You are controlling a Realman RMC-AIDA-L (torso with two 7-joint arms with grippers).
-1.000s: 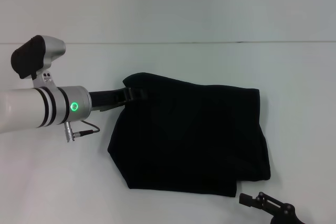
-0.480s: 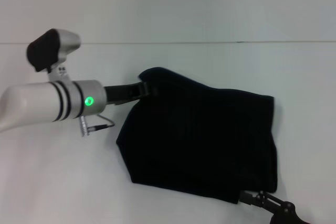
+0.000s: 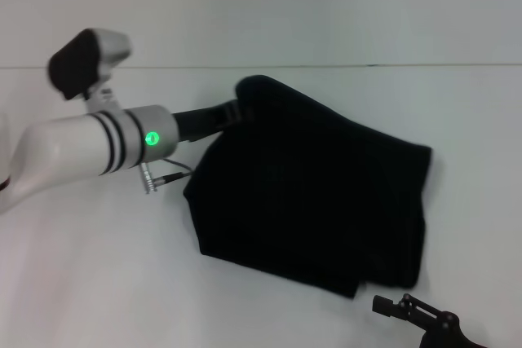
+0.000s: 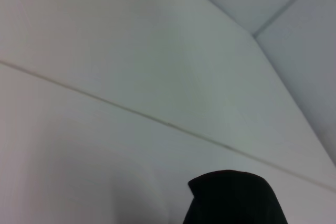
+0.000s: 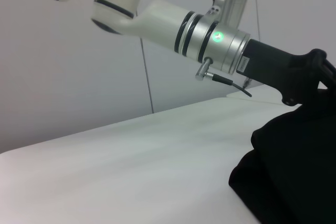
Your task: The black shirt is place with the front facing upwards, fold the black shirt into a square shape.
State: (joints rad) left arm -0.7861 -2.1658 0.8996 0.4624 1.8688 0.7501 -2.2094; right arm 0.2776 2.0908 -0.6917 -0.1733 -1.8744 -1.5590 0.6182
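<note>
Overhead, left gripper [image 3: 245,109] grasps the black shirt's [image 3: 318,193] raised corner above the white table [image 3: 90,266]; right gripper's [image 3: 390,307] open and empty.

Black shirt [image 3: 318,201]: soft matt cloth, plain, creased w/ folds. Counter [image 3: 98,266]: smooth white, matt, slight sheen. Left gripper [image 3: 243,110]: matt black rigid plastic; arm shell behind it glossy white w/ silver metal-looking wrist. Right gripper [image 3: 390,307]: matt black, hard-looking.

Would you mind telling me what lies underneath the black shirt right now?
The black shirt rests folded on the white table, its far-left corner lifted by the left gripper. Anything beneath it is hidden.
</note>
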